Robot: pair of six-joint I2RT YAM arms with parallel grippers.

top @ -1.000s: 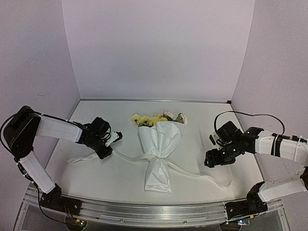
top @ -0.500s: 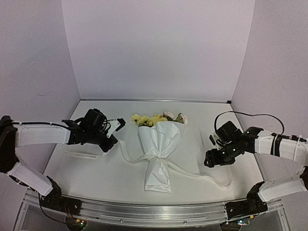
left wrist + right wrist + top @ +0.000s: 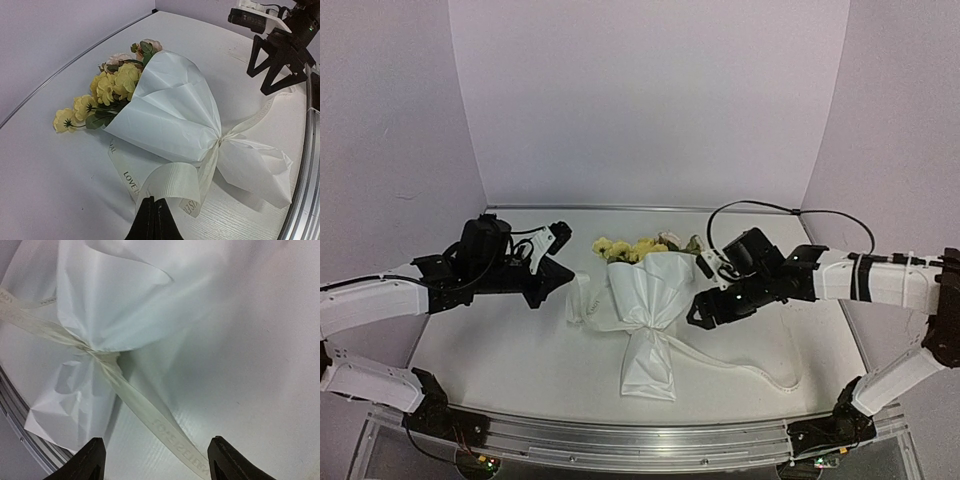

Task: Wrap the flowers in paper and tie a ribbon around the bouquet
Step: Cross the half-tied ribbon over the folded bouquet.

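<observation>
Left: left pincer, clenched on a raised loop of the ribbon just beside the bouquet. Centre: bouquet lying on the bench, flowers toward the far wall, ribbon knotted round its waist. Right: right pincer, released, jaws spread above the ribbon's right-hand tail.

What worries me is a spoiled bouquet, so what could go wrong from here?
The left gripper is shut on the ribbon, which is cinched round the bouquet; a hard pull could drag the bouquet or slip the tie. The right gripper hangs open over the ribbon's other tail, flat on the table beside the paper; it may miss it or catch paper.
</observation>
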